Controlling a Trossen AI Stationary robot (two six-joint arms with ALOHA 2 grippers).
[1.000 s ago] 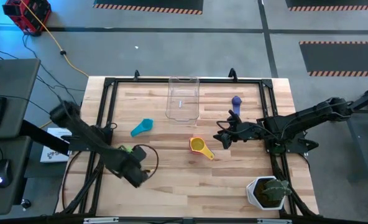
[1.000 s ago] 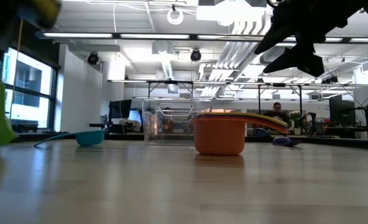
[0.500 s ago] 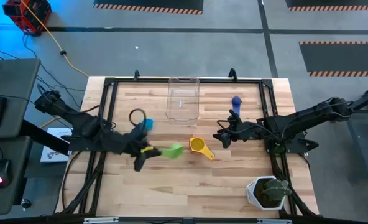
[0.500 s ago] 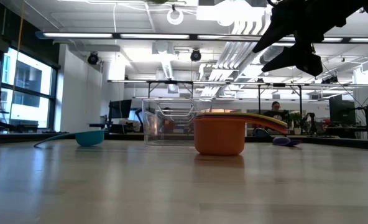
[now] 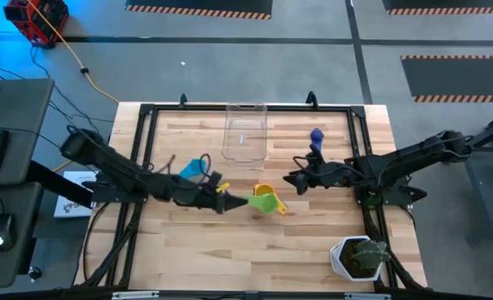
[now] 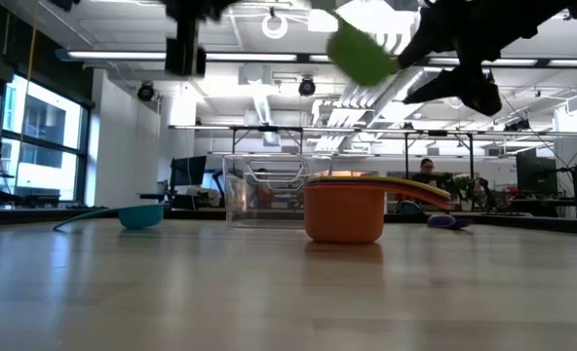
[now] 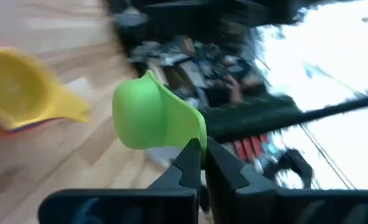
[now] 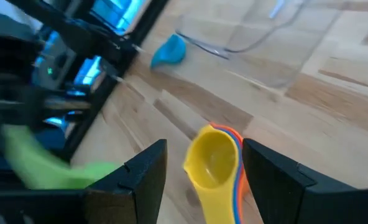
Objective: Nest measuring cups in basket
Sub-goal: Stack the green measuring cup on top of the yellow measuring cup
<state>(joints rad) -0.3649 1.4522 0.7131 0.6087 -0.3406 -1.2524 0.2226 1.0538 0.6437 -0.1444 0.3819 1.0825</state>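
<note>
2 dark, slender jointed arms, each ending in a black 2-finger gripper (image 7: 202,163) with flat tapered fingers.

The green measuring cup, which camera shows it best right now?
The left wrist view: the green measuring cup is near the middle of the picture, its handle pinched in the left gripper's shut jaws. The high view shows it small beside the yellow cup; the low view shows a blurred green shape overhead; the right wrist view, a smear.

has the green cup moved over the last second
Yes. The left tool has carried the green cup rightward from the table's left edge, over to the yellow cup.
</note>
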